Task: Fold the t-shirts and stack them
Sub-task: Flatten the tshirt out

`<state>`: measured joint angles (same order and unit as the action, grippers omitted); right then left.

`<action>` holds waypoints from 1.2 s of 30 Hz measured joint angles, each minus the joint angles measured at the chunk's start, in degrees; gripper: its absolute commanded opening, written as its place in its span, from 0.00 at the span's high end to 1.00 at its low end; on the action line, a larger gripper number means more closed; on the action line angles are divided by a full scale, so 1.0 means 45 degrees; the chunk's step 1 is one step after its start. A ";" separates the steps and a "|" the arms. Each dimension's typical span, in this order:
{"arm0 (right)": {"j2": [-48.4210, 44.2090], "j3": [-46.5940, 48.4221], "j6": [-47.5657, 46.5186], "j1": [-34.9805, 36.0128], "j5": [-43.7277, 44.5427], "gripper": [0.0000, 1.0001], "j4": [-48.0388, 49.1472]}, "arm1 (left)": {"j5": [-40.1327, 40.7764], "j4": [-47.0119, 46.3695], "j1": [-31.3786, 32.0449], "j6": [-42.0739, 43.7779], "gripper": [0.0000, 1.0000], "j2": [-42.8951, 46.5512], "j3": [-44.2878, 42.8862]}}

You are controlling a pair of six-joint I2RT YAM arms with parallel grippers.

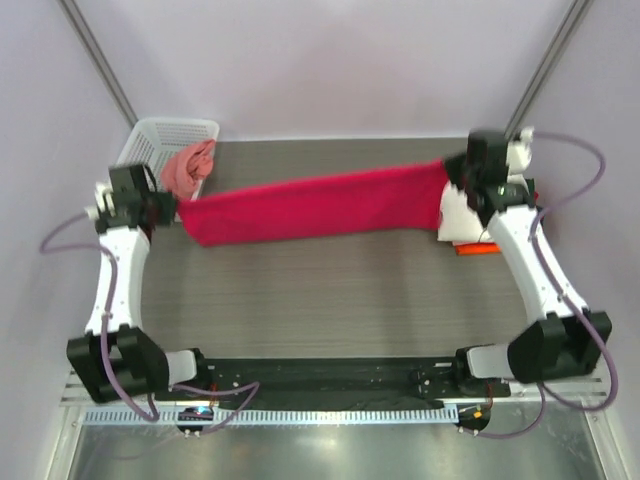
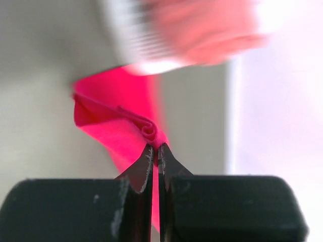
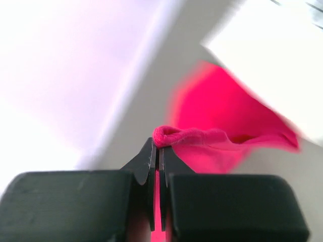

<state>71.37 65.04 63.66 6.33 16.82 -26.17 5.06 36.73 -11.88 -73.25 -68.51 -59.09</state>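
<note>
A large crimson-red t-shirt (image 1: pixel 320 205) hangs stretched between both grippers above the table's far half. My left gripper (image 1: pixel 178 208) is shut on its left end, whose rolled hem (image 2: pixel 151 132) sticks out past the fingertips. My right gripper (image 1: pixel 450 175) is shut on its right end, where a fold of cloth (image 3: pixel 174 136) is pinched. A white t-shirt (image 1: pixel 462 222) lies on an orange one (image 1: pixel 478 249) in a stack under the right arm. Another reddish shirt (image 1: pixel 190 165) sits in the basket.
A white plastic basket (image 1: pixel 165 135) stands at the table's far left corner, just behind the left gripper. The grey table (image 1: pixel 330 300) runs below the stretched shirt. Both arm bases sit on the near rail.
</note>
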 measured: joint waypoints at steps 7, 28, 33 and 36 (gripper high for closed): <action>0.2671 0.7679 -0.0729 0.0005 -0.0243 0.99 -0.0194 | -0.0389 0.0971 -0.0029 -0.0228 1.00 -0.3181 -0.8340; -0.1190 0.8286 -0.1865 0.0010 0.0151 0.99 -0.1253 | -0.1608 0.2365 -0.0627 -0.0039 1.00 -0.0209 -0.9530; 0.1054 0.8247 -0.1661 -0.0053 -0.0112 0.99 -0.0957 | -0.1865 0.2006 -0.0631 -0.0194 0.99 -0.2215 -0.9466; 0.2506 0.8374 -0.1443 -0.0209 -0.0510 0.99 -0.0787 | -0.2055 0.1826 -0.0631 -0.0321 1.00 -0.3264 -0.9564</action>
<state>82.65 102.72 57.17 5.39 14.52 -29.71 -4.19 44.95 -14.72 -74.70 -83.20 -102.13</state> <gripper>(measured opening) 0.045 0.010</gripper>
